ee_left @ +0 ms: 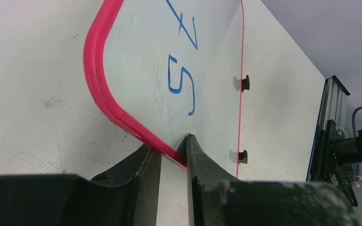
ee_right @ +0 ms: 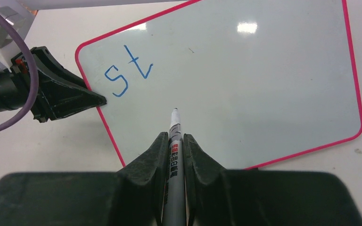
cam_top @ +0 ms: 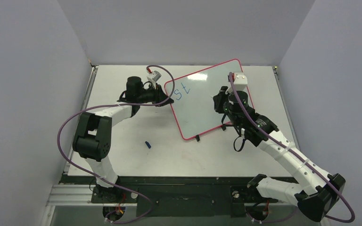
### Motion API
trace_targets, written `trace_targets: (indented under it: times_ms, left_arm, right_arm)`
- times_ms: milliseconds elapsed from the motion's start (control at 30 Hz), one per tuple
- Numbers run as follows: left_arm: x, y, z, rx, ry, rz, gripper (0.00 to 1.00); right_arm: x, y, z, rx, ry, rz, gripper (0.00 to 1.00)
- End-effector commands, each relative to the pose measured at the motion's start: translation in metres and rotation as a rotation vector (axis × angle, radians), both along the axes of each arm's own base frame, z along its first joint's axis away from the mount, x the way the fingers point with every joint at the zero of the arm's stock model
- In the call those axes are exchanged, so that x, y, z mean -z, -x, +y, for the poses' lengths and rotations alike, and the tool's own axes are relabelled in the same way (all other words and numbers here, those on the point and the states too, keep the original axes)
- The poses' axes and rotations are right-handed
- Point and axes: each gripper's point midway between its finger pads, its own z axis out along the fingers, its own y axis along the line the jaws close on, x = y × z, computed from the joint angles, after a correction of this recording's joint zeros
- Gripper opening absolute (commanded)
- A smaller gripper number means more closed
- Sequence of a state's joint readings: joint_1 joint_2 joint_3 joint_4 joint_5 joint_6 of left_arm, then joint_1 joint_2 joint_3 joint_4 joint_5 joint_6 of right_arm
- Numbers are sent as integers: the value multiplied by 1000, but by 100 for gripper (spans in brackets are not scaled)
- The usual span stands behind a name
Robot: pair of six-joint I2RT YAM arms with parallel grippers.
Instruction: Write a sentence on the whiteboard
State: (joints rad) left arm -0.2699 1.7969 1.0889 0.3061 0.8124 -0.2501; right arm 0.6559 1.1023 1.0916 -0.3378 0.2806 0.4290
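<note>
Left gripper (ee_left: 169, 151) is pinching the one whiteboard's (ee_left: 136, 47) rim; right gripper (ee_right: 173, 138) is clamping one marker (ee_right: 174, 121) below two blue letters (ee_right: 135, 61).

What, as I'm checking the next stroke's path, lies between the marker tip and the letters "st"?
Only bare whiteboard surface, shown in the right wrist view.

Red-rimmed whiteboard (cam_top: 202, 110) with rounded corners, glossy pale surface, held up tilted and askew over the white bench (cam_top: 136, 155), blue handwritten sentence (cam_top: 181, 91) reading just "st" near its left corner
</note>
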Motion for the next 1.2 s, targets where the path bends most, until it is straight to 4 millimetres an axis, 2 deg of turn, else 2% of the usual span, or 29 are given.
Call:
trace_targets:
  times_ms: [0, 267, 467, 600, 800, 1167]
  left_arm:
    - [9, -3, 4, 12, -114, -85, 0]
    - [20, -1, 9, -20, -130, -23, 0]
    - [20, -2, 12, -39, -144, -12, 4]
    - [20, -1, 14, -49, -154, -3, 8]
    - [17, -1, 16, -62, -169, -5, 21]
    - [15, -4, 18, -80, -176, 3, 29]
  right_arm:
    - [-3, 11, -11, 20, -12, -14, 0]
    - [-5, 24, -24, 25, -12, -38, 0]
    - [-3, 28, -31, 35, -13, -46, 0]
    - [-3, 29, -32, 33, -16, -49, 0]
    - [-3, 31, -34, 32, -22, -54, 0]
    - [-2, 31, -36, 40, -28, -57, 0]
